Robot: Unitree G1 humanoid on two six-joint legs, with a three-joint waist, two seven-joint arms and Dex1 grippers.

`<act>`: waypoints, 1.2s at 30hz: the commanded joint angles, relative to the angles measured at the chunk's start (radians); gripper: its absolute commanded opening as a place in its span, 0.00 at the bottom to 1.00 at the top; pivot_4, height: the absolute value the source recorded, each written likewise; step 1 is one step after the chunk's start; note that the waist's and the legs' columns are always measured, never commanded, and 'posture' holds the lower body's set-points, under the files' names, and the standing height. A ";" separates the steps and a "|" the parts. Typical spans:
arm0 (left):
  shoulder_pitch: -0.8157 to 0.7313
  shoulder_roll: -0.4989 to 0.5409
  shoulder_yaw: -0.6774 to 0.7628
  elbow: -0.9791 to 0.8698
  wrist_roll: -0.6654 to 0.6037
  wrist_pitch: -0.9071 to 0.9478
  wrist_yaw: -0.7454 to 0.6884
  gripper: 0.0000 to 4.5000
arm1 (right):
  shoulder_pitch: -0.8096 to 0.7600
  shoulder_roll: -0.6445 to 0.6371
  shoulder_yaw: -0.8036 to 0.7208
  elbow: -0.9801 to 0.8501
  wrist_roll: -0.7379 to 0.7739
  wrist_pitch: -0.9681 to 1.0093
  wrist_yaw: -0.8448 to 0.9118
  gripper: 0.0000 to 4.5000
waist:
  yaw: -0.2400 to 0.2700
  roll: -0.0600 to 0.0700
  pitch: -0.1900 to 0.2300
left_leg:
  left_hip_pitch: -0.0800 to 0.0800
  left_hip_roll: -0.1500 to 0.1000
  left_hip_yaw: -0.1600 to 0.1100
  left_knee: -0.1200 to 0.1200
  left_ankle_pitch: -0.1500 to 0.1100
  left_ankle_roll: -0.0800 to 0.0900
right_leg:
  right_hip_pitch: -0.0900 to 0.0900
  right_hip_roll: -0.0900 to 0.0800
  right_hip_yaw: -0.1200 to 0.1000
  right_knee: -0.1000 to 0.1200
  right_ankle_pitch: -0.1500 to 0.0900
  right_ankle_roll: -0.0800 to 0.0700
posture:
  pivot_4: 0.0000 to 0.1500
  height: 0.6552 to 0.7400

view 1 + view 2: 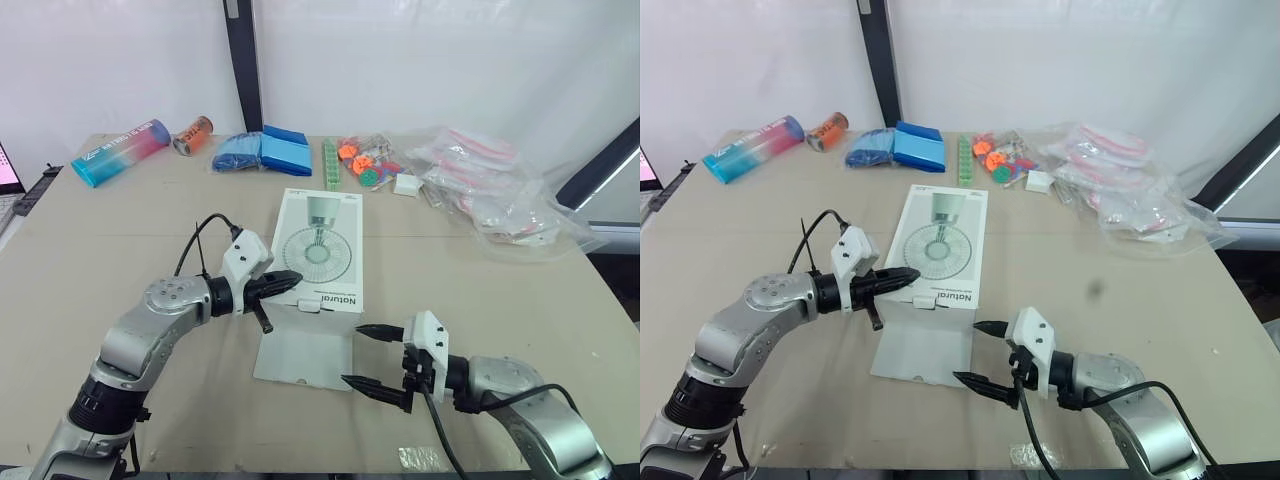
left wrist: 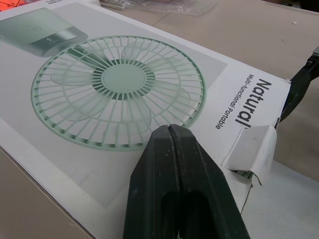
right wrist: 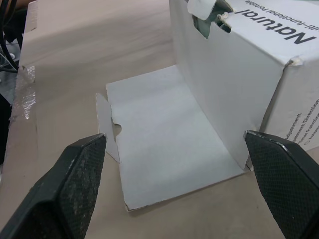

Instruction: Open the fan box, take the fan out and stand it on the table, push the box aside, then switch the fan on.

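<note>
Now the fan box point(image 1: 322, 238) sits with its flap point(image 1: 305, 358) open, left gripper point(image 1: 293, 279) jaws clenched empty, right gripper point(image 1: 352, 356) jaws spread.

I see my right gripper point(image 3: 173, 137) spread wide, with one black finger at each side. Between them a white flap point(image 3: 159, 169) lies flat on the tan table point(image 3: 99, 59), joined to the fan box point(image 3: 234, 74), lettered "Natural".
</note>
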 commanded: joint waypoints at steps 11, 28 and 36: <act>0.012 -0.002 -0.010 0.018 0.008 0.009 0.002 0.01 | -0.068 0.037 0.030 0.018 -0.037 -0.029 -0.018 1.00 | 0.000 0.000 0.000 | 0.000 0.000 0.000 0.000 0.000 0.000 | 0.000 0.000 0.000 0.000 0.000 0.000 | 1.00 1.00; 0.006 -0.006 -0.011 0.023 0.015 0.009 0.010 0.01 | -0.056 0.047 -0.009 -0.072 0.081 0.078 -0.009 1.00 | -0.001 0.000 0.000 | 0.000 0.000 0.000 0.000 0.000 0.000 | 0.000 0.000 0.000 0.000 0.000 0.000 | 1.00 1.00; 0.002 -0.013 -0.009 0.026 0.019 0.008 0.010 0.01 | -0.054 0.044 -0.022 -0.081 0.103 0.094 -0.012 1.00 | 0.000 0.000 0.000 | 0.000 0.000 0.000 0.000 0.000 0.000 | 0.000 0.000 0.000 0.000 0.000 0.000 | 1.00 1.00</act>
